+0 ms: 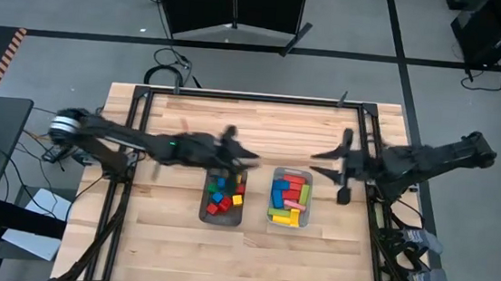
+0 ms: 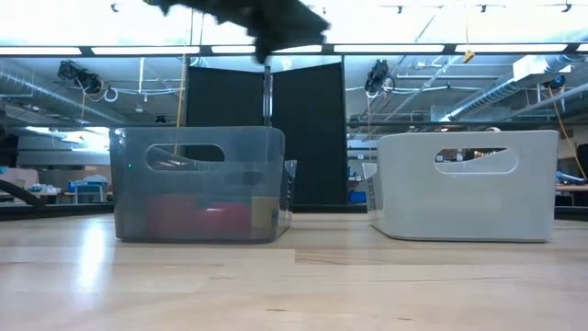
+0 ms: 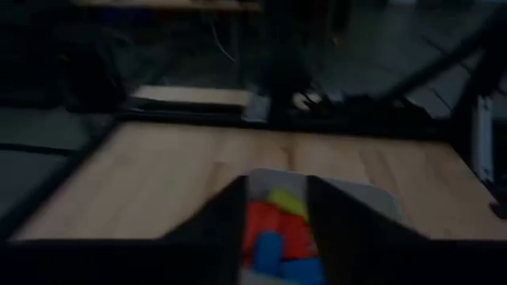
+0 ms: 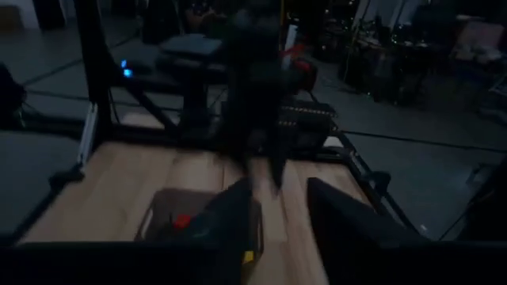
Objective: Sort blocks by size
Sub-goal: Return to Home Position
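We judge coloured wooden blocks (image 1: 287, 201) light, stiff; pinch flat faces. Left end effector (image 1: 247, 158), right end effector (image 1: 319, 162) mid-frame, both open, empty.

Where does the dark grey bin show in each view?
High: dark grey bin centre, left of the pale bin.
Low: dark grey bin at left, pale bin right.
Left wrist: absent; only the pale bin.
Right wrist: dark grey bin straight ahead.
Shared landmark: the pale bin, in all but the right wrist view.

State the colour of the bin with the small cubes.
Dark smoky grey, see-through; the bin shows best in the low view.
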{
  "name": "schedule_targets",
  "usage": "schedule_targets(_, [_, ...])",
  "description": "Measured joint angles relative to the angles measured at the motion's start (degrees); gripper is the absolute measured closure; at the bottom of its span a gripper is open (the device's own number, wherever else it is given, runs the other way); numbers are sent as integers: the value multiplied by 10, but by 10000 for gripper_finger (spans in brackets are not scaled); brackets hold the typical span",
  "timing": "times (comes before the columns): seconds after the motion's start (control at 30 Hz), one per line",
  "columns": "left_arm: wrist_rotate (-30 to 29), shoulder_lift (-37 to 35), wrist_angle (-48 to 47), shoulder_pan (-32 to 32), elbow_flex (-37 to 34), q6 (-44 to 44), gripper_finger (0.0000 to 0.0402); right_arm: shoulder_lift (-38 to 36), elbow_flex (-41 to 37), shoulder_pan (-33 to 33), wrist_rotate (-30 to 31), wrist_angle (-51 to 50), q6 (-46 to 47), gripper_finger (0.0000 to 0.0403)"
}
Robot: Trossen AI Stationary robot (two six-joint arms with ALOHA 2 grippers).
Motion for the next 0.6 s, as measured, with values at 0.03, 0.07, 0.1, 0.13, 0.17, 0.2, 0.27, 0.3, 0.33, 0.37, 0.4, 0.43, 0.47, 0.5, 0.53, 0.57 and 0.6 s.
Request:
schedule_targets(0.03, [-2, -34, 20, 4, -38, 3, 290, -2, -28, 0, 0, 28, -9, 275])
schedule_targets(0.07, [-4, -69, 37, 8, -74, 6, 324, -5, -57, 0, -1, 55, -16, 298])
schedule_targets(0.1, [-5, -109, 49, 11, -111, 11, 356, -10, -84, 0, -1, 81, -23, 321])
schedule_targets(0.13, [-4, -148, 54, 13, -145, 15, 378, -18, -108, 0, -1, 108, -30, 346])
schedule_targets(0.17, [-2, -188, 52, 16, -175, 17, 388, -28, -130, 0, -1, 132, -37, 368])
schedule_targets(0.2, [1, -228, 48, 19, -205, 27, 389, -40, -152, 1, -3, 152, -44, 385])
schedule_targets(0.27, [0, -309, 34, 21, -261, 51, 390, -73, -193, 1, -16, 175, -56, 391])
schedule_targets(0.3, [-1, -350, 28, 21, -288, 57, 391, -94, -214, 0, -18, 179, -60, 388])
schedule_targets(0.33, [-1, -391, 24, 21, -313, 58, 394, -118, -235, -2, -19, 184, -63, 387])
schedule_targets(0.37, [0, -431, 19, 21, -339, 59, 396, -145, -259, -6, -20, 184, -66, 388])
schedule_targets(0.4, [1, -471, 11, 20, -365, 58, 397, -173, -284, -10, -26, 184, -67, 391])
schedule_targets(0.43, [1, -508, 6, 22, -392, 56, 397, -203, -308, -14, -37, 181, -67, 394])
schedule_targets(0.47, [1, -540, 5, 22, -417, 51, 397, -234, -331, -17, -51, 180, -64, 395])
schedule_targets(0.5, [0, -571, 5, 22, -439, 46, 398, -264, -349, -19, -67, 174, -61, 396])
schedule_targets(0.53, [1, -598, 5, 22, -460, 45, 398, -293, -364, -21, -81, 169, -57, 396])
schedule_targets(0.57, [6, -624, 3, 22, -480, 44, 399, -320, -377, -22, -95, 156, -54, 395])
schedule_targets(0.6, [10, -647, 2, 22, -498, 43, 399, -346, -388, -24, -102, 140, -53, 395])
